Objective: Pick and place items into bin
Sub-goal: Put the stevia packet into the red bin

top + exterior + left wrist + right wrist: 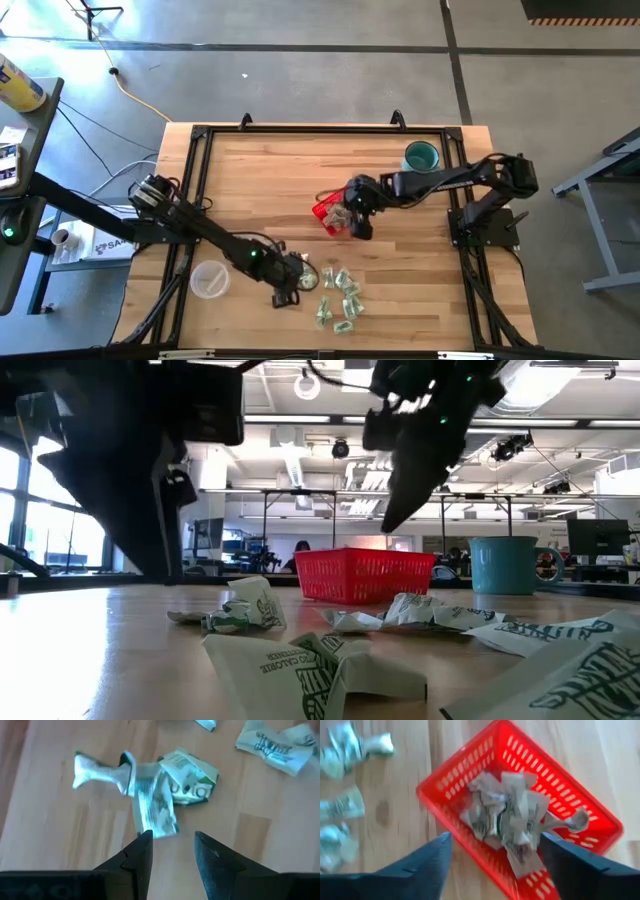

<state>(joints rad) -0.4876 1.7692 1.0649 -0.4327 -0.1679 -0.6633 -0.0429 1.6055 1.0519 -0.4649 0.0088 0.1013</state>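
Right ahead of my left gripper (172,852), fingers spread, a crinkled wrapper (152,802) lies on the counter (45,850) pointing lengthwise at the gap, while my right gripper (492,857) hangs spread over the red basket (470,777).

The red basket (495,767) with slotted sides sits upright on the wooden bench, near its middle. Inside it lies a heap of crinkled silvery-white wrapped pieces (512,817) with dark print, filling much of the floor. More pale green and white wrapped pieces (340,295) lie scattered flat on the bench, well apart from the basket toward the front edge; one twisted pair (160,790) lies overlapping
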